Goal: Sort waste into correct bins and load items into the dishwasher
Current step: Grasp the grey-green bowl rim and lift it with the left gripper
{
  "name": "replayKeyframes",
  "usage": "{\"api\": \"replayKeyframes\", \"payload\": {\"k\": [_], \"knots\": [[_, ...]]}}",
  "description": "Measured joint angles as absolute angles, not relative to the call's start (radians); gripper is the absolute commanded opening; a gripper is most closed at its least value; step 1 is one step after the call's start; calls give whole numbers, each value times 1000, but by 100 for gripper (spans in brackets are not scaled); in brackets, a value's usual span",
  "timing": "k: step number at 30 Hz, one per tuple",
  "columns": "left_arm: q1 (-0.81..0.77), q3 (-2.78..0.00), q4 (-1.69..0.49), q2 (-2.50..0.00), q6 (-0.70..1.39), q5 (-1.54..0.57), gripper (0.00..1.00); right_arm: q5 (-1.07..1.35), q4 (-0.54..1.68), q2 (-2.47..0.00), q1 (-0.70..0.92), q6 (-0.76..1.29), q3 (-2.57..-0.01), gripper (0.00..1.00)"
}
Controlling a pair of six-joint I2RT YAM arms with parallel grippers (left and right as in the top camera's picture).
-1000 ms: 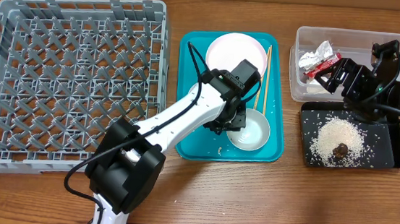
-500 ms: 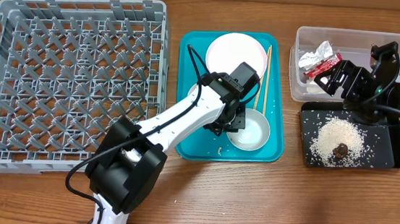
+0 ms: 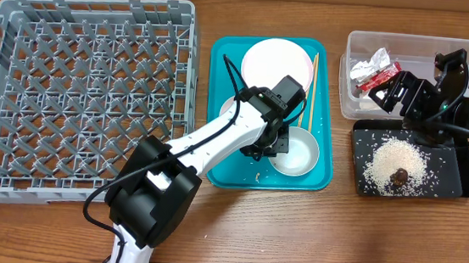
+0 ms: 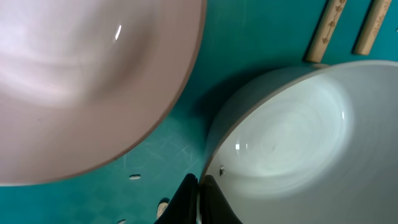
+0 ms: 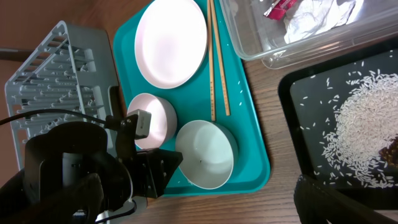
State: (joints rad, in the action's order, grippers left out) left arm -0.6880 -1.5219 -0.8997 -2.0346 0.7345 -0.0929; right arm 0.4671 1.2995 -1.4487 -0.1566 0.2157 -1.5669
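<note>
- Overhead, my left arm [image 3: 217, 138] hides the pink bowl [image 3: 226, 109] but for a sliver at 9 o'clock.
- Left wrist: white bowl [image 4: 292, 143] runs off frame at 3 and 6 o'clock; left pincer [image 4: 198, 200] shows tips only.
- Right wrist: brown lump [image 5: 392, 152] cut at 3 o'clock; right pincer [image 5: 339, 202] a dark blur at 5 o'clock.

A robotics lab bench staged as a kitchen clear-up: wooden counter [image 3: 336, 234], far-left grey dish rack [image 3: 97, 2], teal serving tray [image 3: 307, 182], left arm [image 3: 217, 138] and right arm [image 3: 441, 103] mounted.
</note>
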Motion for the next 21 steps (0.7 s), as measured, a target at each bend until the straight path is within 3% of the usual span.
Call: {"api": "replayKeyframes", "payload": {"k": [11,21], "knots": [[-688,-1626,-1112,-2028,704,-68,4,466,1296,-1449,-157,215,-1567,100],[-685,-1803,-1324,-1762,692,310,4,464,1282,-1449,-157,215,-1567,100]]}}
